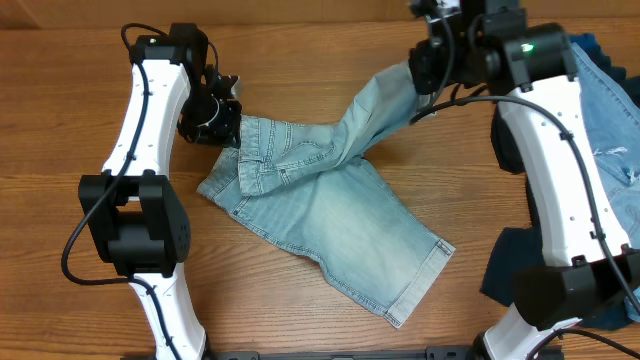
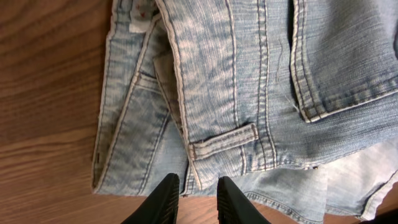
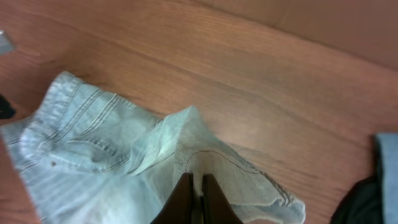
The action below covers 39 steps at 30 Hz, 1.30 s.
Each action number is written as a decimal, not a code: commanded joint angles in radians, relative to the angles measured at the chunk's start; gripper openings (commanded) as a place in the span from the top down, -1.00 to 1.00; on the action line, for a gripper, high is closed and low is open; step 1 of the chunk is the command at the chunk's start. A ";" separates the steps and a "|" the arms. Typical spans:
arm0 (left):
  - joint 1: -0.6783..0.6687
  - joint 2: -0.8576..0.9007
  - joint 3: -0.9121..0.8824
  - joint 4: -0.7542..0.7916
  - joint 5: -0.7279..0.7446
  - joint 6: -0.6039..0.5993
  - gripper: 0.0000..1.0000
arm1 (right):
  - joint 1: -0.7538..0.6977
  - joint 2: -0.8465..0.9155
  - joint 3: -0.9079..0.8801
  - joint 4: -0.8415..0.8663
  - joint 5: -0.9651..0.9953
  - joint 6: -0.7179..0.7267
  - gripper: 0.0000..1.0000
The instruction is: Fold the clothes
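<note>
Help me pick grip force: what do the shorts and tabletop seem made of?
Shorts: faded pale-blue denim, matte; ribbed weave, double stitching and a belt loop show. Tabletop: wood or wood-look laminate, smooth, slight sheen; grain lines show.

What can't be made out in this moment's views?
Overhead: left gripper fingertips, hidden under its own wrist.
Overhead: jeans and dark navy cloth, covered by the right arm, cut by the frame edge.
Right wrist: right gripper grip depth, buried in the shorts fold.

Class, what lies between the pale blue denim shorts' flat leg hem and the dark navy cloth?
Only bare brown wooden table, shown in the overhead view.
</note>
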 commanded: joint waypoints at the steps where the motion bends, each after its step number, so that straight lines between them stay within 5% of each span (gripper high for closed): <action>1: -0.008 -0.023 0.015 0.028 0.028 0.013 0.50 | 0.026 -0.019 -0.031 0.008 0.097 -0.006 0.92; 7: -0.027 -0.019 -0.006 0.133 0.244 0.071 0.49 | 0.024 -0.037 -0.043 0.006 0.071 0.042 0.92; 11: -0.096 -0.019 -0.086 0.252 0.261 0.080 0.57 | 0.024 -0.037 -0.043 0.008 0.012 0.043 0.92; 12: -0.111 -0.016 -0.116 0.278 0.232 0.079 0.85 | 0.024 -0.037 -0.043 0.008 0.012 0.046 0.92; 13: -0.119 -0.016 -0.132 0.285 0.188 0.078 0.92 | 0.024 -0.037 -0.043 0.008 0.011 0.046 0.92; 17: -0.116 -0.015 -0.172 0.303 -0.057 0.060 0.92 | 0.024 -0.037 -0.043 0.007 0.011 0.049 0.92; 25: -0.117 0.153 -0.236 0.360 -0.105 0.016 0.92 | 0.024 -0.040 -0.043 -0.019 -0.079 0.069 0.92; 29: -0.112 0.217 -0.236 0.410 -0.184 -0.105 0.92 | 0.024 -0.040 -0.051 -0.016 -0.108 0.080 0.92; 34: -0.038 0.271 -0.235 0.496 -0.143 -0.259 0.92 | 0.025 -0.040 -0.270 0.329 -0.146 0.083 0.92; 39: 0.088 0.290 -0.234 0.534 -0.138 -0.345 0.92 | 0.025 0.002 -0.290 0.501 -0.147 0.095 0.92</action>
